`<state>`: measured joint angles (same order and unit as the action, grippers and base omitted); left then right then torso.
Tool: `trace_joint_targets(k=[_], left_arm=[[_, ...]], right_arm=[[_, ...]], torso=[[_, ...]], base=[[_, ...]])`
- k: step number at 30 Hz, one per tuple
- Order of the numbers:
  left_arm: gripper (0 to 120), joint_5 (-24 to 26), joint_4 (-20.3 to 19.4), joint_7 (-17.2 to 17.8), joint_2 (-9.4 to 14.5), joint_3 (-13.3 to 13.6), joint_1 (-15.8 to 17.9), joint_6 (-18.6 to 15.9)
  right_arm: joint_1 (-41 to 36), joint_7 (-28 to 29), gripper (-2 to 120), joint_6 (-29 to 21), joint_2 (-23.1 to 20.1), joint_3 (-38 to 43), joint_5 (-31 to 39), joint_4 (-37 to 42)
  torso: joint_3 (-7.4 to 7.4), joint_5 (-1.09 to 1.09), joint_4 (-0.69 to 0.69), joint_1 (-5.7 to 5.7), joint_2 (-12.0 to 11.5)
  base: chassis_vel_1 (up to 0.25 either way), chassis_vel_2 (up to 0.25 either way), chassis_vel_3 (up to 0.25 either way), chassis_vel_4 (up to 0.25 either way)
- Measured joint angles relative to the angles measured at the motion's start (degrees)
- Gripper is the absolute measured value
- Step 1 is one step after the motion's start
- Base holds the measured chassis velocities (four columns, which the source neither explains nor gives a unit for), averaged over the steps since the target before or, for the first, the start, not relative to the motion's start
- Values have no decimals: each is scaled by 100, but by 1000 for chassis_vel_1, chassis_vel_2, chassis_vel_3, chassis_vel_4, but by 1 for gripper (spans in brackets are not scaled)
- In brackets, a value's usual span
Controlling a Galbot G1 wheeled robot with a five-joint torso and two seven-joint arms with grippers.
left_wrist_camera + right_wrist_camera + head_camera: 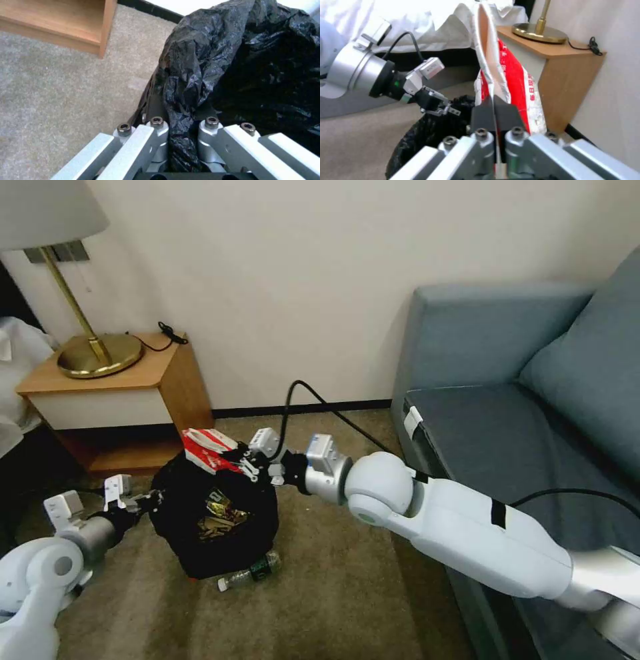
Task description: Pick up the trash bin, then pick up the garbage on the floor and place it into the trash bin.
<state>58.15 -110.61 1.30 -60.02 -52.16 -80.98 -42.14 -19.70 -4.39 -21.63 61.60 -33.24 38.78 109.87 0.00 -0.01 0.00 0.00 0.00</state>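
Beige carpet (320,593) runs between a wooden nightstand (133,393) at ten o'clock and a grey-blue sofa (520,400) at three o'clock in the head view. Near the centre, the right gripper (248,463) is clamped on the red-and-white snack packet (207,449); the right wrist view shows its pads pinched tight on the packet's thin edge (493,107), the packet standing upright over the bin's rim. At eight o'clock from it, the left gripper (143,503) grips the trash bin (213,520) by its left edge, and the left wrist view shows the crinkly black liner (180,120) bunched between the closed fingers (156,125). The bin tilts with its mouth towards the robot, and a shiny gold snack wrapper (220,517) lies inside. Just beyond the bin's base, at six o'clock, a small clear plastic bottle (250,572) lies on the carpet. On the nightstand stands a brass lamp (93,353).
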Motion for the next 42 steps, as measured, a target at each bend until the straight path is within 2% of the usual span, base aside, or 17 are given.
trace_joint_targets(k=[1,3,5,8,12,14,15,18,19,24,28,34,38,40,42], left_arm=[[6,0,0,0,0,0,0,0],[6,3,-1,0,-1,-2,-10,0],[6,4,-1,0,-1,-2,-10,0],[6,3,-1,0,1,3,-10,0],[6,1,-18,0,-1,4,-10,0],[6,-2,-26,0,-5,1,-20,0],[6,-2,-26,0,-5,1,-20,0],[6,-4,-25,0,-2,-13,-32,0],[6,-4,-25,0,-2,-13,-32,0],[6,-3,-1,0,25,-20,-12,0],[6,-3,17,0,29,-6,7,0],[6,2,77,0,59,-7,35,0],[6,54,164,0,139,-69,59,0],[6,165,309,-4,299,-182,80,0],[6,189,358,-6,343,-208,88,0]], right_arm=[[-4,12,4,-2,2,0,0,-1],[-105,91,17,-15,14,2,20,-22],[-132,102,20,-23,15,10,23,-25],[-241,162,35,-67,19,52,51,-27],[-299,227,45,-28,15,81,116,-24],[-386,328,57,49,4,127,137,-29],[-386,328,57,49,4,127,137,-29],[-517,337,72,123,-55,173,116,-33],[-517,337,72,123,-55,173,116,-33],[-692,350,92,118,-95,268,109,12],[-772,363,99,114,-120,325,134,30],[-1022,407,100,47,-213,568,206,125],[-1268,280,100,-95,-410,815,140,197],[-1552,-66,100,-479,-796,1066,-229,245],[-1603,-174,100,-587,-888,1110,-326,244]], torso=[[0,0,0,0,0],[0,0,0,0,0],[0,0,0,0,0],[0,0,0,0,0],[-1,0,0,0,0],[0,0,0,0,0],[0,0,0,0,0],[-1,0,0,0,0],[-1,0,0,0,0],[-1,1,-1,0,0],[-1,1,0,0,0],[0,1,1,0,0],[-1,1,1,0,0],[-1,2,-1,0,0],[-1,2,-1,0,0]], base=[[0,0,0,0],[0,0,0,0],[0,0,0,0],[0,0,0,0],[0,0,0,0],[0,0,0,0],[0,0,0,0],[0,0,0,0],[0,0,0,0],[11,5,-8,-4],[59,35,-39,-26],[22,12,-14,-12],[0,0,0,0],[0,0,0,0],[0,0,0,0]])
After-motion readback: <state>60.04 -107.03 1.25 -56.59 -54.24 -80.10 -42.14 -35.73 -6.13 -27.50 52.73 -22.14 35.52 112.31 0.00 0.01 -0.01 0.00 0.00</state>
